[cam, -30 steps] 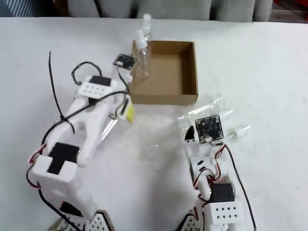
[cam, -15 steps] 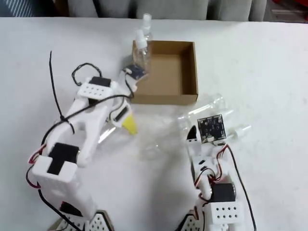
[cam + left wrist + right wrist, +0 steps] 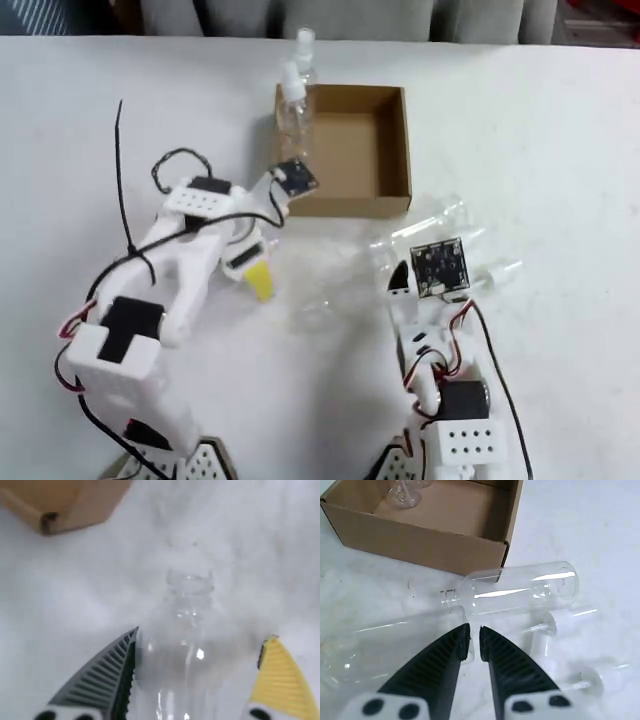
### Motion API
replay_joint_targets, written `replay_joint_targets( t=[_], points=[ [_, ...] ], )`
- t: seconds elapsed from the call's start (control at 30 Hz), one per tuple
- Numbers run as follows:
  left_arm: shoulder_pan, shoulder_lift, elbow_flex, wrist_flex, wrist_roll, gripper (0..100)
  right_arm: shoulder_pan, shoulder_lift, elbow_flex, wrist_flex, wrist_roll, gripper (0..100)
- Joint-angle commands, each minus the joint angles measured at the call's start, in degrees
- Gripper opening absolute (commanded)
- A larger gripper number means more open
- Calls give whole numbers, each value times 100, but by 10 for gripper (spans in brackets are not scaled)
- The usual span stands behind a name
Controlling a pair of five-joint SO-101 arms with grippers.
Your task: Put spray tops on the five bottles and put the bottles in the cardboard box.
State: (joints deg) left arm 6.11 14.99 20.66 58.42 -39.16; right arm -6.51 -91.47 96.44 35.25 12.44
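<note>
Working table (image 3: 540, 120) seen from above, with the box (image 3: 345, 205) as reference. Two capped bottles stand upright at the box's far-left corner. I read the nearer one (image 3: 292, 110) as inside the box. For the farther one (image 3: 304, 50) I cannot tell whether it is inside or just behind the far wall.

Left gripper (image 3: 202, 635): I see it just off the box's near-left corner, fingers spread wide. The grey finger (image 3: 107, 680) and the yellow finger (image 3: 272, 675) flank a capless bottle (image 3: 187, 625) lying on the table, neck pointing away from the wrist. I cannot tell whether either finger touches it.

Right gripper (image 3: 475, 635): in front of the box's near wall, fingers drawn almost together with a thin gap, holding nothing. A lying bottle (image 3: 520, 587), capless, rests beside the box's near-right corner with its neck pointing left. Another clear bottle (image 3: 385, 640) lies just past the fingertips; I cannot say whether it is the one the left fingers flank. Three spray tops (image 3: 555, 622) (image 3: 600, 677) lie loose on the table, nearer the arm than the lying bottle.
</note>
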Motion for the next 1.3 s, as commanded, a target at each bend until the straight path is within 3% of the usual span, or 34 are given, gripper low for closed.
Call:
replay_joint_targets(
  t=[0.0, 0.17, 0.33, 0.43, 0.53, 0.77, 1.03, 1.13, 1.27],
  points=[
    [-171, -84, 53, -527, -123, 354, 57, -48, 70, 22, 53, 15],
    [-303, -84, 62, -571, -70, 317, 57, -48, 70, 22, 53, 15],
    [-356, -84, 62, -527, -114, 2, 57, -48, 70, 22, 53, 15],
    [-356, -92, 53, -325, -62, 79, 57, -48, 70, 22, 53, 15],
    [-303, -136, -9, -79, 35, 28, 57, -48, 70, 22, 53, 15],
    [-57, -453, -70, -35, 2268, 20, 57, -48, 70, 22, 53, 15],
    [699, -1938, 246, -35, 4835, 20, 57, -48, 70, 22, 53, 15],
    [866, -2448, 536, -79, 5433, 21, 66, -57, 70, 22, 53, 15],
    [629, -2774, 1011, -545, 5398, 22, 127, -57, 70, 22, 53, 15]
  ],
)
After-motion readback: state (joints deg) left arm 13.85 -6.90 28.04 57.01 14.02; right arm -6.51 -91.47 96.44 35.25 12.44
